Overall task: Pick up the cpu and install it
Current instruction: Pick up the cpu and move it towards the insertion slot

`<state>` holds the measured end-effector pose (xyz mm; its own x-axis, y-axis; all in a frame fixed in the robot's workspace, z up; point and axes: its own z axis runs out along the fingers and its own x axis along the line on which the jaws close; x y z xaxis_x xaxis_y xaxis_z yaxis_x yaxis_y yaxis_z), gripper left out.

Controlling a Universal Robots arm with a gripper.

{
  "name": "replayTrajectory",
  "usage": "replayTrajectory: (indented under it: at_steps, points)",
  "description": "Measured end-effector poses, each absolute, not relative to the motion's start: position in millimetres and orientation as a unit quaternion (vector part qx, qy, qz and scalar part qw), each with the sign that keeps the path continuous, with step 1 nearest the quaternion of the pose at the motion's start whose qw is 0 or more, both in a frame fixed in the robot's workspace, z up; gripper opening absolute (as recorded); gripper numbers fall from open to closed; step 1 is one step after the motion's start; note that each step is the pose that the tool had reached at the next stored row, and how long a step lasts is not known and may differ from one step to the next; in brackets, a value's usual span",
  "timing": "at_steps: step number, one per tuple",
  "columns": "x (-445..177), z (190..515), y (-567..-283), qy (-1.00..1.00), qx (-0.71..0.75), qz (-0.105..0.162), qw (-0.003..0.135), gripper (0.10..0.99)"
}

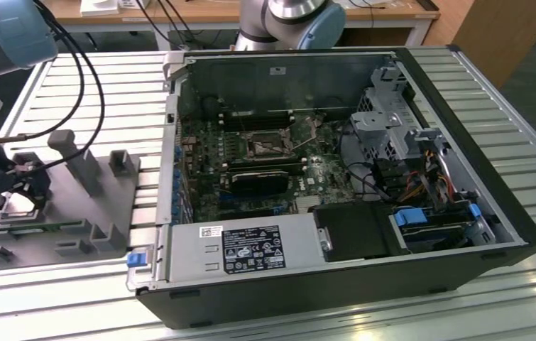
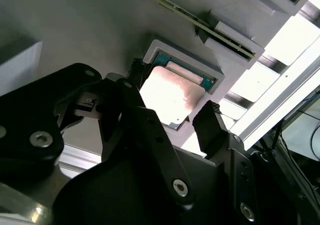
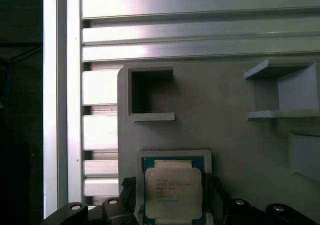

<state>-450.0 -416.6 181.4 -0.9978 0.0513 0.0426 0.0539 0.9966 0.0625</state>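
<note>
The cpu (image 3: 172, 192), a flat square chip with a shiny silver top and a thin green edge, lies in a shallow square pocket of the grey plastic fixture (image 3: 225, 100). My gripper (image 3: 172, 201) hangs low over it, open, with one black finger on each side just outside the pocket's rim. In the second wrist view the cpu (image 2: 170, 95) shows between the two black fingertips (image 2: 207, 117) of the gripper (image 2: 171, 94). In the exterior view the gripper (image 1: 21, 188) is over the fixture (image 1: 88, 213) at the exterior view's left. The motherboard socket (image 1: 268, 145) sits inside the open computer case (image 1: 343, 177).
The fixture has upright posts (image 1: 71, 153) and further recesses (image 3: 150, 92) close to the gripper. Black cables (image 1: 88, 85) hang from the arm above it. The case's walls, drive cage (image 1: 386, 106) and cabling (image 1: 419, 177) surround the motherboard. Everything rests on a slatted aluminium table (image 1: 495, 142).
</note>
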Motion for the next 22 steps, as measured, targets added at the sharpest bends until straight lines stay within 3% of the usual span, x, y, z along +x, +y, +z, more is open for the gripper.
replayTrajectory:
  at_steps: [17, 19, 20, 22]
  points:
    - [-454.1, 182.3, -413.7, -0.999, -0.026, -0.032, 0.01, 0.678]
    - [-454.3, 182.4, -413.8, -0.999, -0.026, -0.032, 0.01, 0.667]
    - [-454.3, 182.4, -413.8, -0.999, -0.026, -0.031, 0.01, 0.592]
    - [-454.3, 182.4, -413.7, -0.999, -0.026, -0.031, 0.01, 0.592]
